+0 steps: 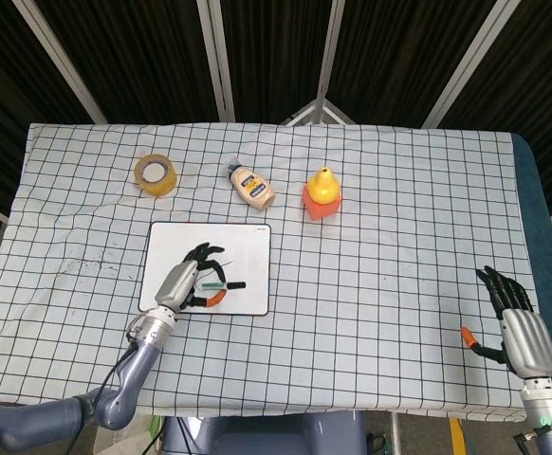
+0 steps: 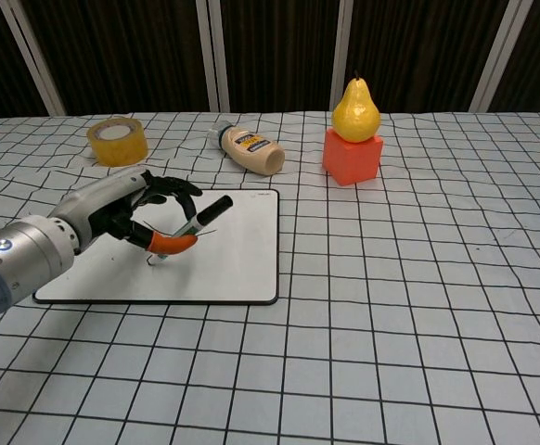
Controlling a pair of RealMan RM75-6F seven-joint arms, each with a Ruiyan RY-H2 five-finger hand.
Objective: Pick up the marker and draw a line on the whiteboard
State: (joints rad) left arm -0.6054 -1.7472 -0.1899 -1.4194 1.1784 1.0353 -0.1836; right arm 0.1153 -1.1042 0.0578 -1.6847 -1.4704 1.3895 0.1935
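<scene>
The whiteboard [image 1: 248, 246] [image 2: 242, 250] lies flat on the checked cloth, left of centre. My left hand [image 1: 183, 284] [image 2: 122, 209] hovers over its near left part and pinches the marker [image 1: 221, 283] [image 2: 198, 220] between an orange-tipped thumb and the fingers. The marker is tilted, black cap end up to the right, tip down on the board. A thin dark stroke shows near the tip. My right hand [image 1: 518, 327] hovers at the table's near right edge with fingers spread, holding nothing; the chest view does not show it.
A roll of yellow tape [image 1: 155, 173] [image 2: 117, 141] sits at the back left. A squeeze bottle [image 1: 251, 185] [image 2: 249, 149] lies on its side behind the board. A yellow pear on an orange block [image 1: 322, 194] [image 2: 354, 134] stands at back centre.
</scene>
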